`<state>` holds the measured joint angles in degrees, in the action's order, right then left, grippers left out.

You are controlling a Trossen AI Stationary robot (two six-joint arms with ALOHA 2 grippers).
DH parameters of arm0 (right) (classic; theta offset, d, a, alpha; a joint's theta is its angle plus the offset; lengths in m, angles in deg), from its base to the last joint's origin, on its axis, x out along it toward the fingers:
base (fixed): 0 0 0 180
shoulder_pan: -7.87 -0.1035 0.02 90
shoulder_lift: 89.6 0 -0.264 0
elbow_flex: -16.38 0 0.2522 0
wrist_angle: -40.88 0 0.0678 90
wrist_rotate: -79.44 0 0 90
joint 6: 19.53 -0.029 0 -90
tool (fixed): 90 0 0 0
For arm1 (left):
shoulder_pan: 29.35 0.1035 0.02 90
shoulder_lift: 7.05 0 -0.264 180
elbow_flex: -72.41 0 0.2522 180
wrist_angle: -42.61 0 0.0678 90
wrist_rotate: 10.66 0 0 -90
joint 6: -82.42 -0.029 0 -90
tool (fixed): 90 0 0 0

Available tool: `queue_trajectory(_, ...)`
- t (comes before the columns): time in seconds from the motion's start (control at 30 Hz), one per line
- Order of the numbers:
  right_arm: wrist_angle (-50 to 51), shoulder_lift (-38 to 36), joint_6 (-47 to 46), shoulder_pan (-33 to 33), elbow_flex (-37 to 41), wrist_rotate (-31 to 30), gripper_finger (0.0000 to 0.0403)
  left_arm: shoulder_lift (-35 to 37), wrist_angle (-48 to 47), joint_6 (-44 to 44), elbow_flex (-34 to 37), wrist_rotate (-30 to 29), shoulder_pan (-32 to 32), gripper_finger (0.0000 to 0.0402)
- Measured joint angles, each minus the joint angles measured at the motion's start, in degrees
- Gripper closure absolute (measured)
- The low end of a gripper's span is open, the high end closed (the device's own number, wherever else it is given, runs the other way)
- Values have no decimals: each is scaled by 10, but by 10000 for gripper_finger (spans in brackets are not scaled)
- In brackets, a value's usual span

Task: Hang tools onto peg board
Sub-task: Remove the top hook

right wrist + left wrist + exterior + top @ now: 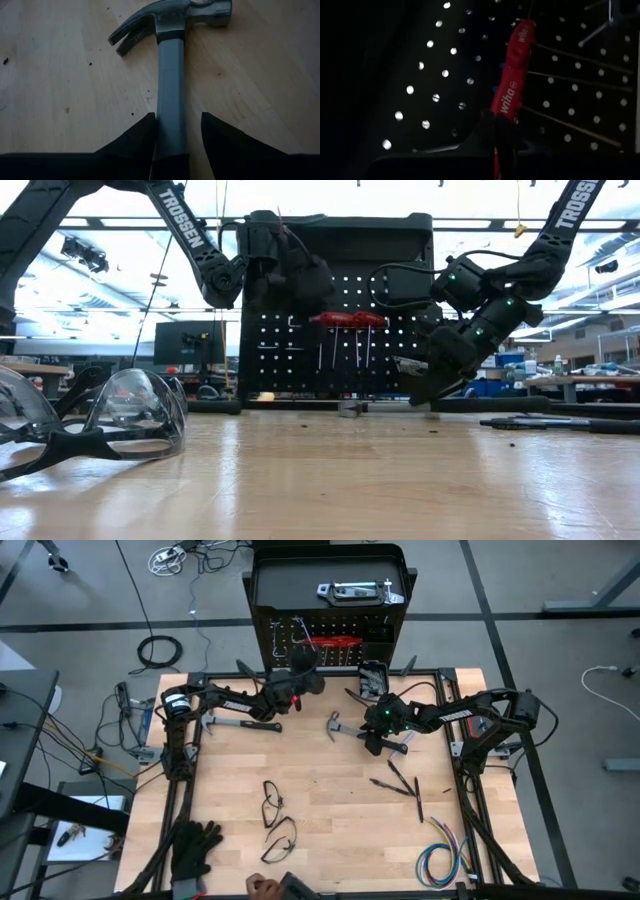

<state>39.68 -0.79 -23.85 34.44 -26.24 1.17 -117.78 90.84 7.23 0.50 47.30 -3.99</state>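
**Operator:** Report anything hidden or hard to make out.

**Arm:** My left tool [300, 678] is up against the peg board [400, 310]. Its fingers are pressed together; the left wrist view is too dark to show whether they pinch anything. A red-handled screwdriver [512, 75] hangs just ahead of them. The lower end of the handle is lost behind my dark fingers. On the peg board, the small hooks are hard to resolve from above.

**Operator:** And the right side?

**Arm:** My right tool [176, 131] is partly open around the grip of a hammer [170, 60]. The steel head and claw lie on the counter [330, 800]. The end of the handle sticks out past my gripper. A second hammer [232, 724] lies on the counter below my left arm.

**Operator:** Surroundings?

**Arm:** Safety glasses [90, 425] fill the near left of the low view and block part of the counter. Black gloves [193, 848] and a coloured wire bundle [443, 858] lie at the near edge.

**Operator:** Legible writing?

**Arm:** "wiha" appears twice on the red handle. "TROSSEN" is printed on both arms in the low view.
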Motion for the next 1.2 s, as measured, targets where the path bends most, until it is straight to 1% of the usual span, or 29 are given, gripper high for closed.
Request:
queue_trajectory(0.13,0,0,-2,0,0,0,238,0,0,66,0,0,1,401)
queue_trajectory(0.43,0,0,-2,0,0,0,238,0,0,105,0,10,-12,401)
queue_trajectory(0.63,-4,0,-2,-1,0,0,238,0,1,162,0,13,-19,401)
queue_trajectory(0.8,-4,0,-2,-5,0,0,238,0,43,212,0,12,-19,401)
queue_trajectory(0.87,-4,0,-2,-7,0,1,238,1,63,216,0,12,-19,401)
queue_trajectory(1.0,-4,0,-2,-11,0,2,238,1,72,220,0,1,-20,401)
queue_trajectory(1.07,-4,0,-4,-11,0,2,238,1,86,247,0,-28,-25,401)
queue_trajectory(1.1,-4,0,-6,-11,0,2,238,1,90,272,-4,-57,-26,401)
queue_trajectory(1.2,-5,0,-6,-11,0,3,238,1,74,356,-19,-170,-27,401)
